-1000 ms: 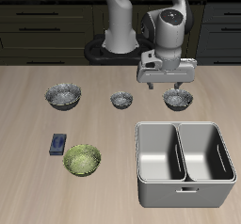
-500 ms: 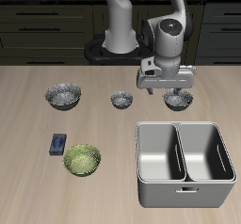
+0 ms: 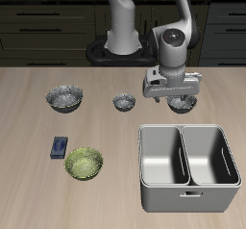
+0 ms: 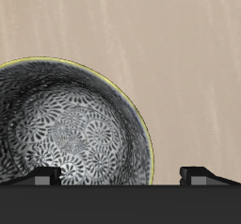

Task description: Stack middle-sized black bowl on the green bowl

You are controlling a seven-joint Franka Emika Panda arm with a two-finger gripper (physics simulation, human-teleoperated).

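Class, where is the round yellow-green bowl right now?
The round yellow-green bowl sits near the table's front edge, beside the small blue block, apart from the steel double-bin caddy.

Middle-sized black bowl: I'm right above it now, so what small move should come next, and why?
Probably lower the pincer a little further, so one finger goes inside the rim and one outside. It hangs open right over the middle-sized black bowl, whose rim lies between the fingertips in the wrist view, not yet gripped. The green bowl waits near the table's front edge.
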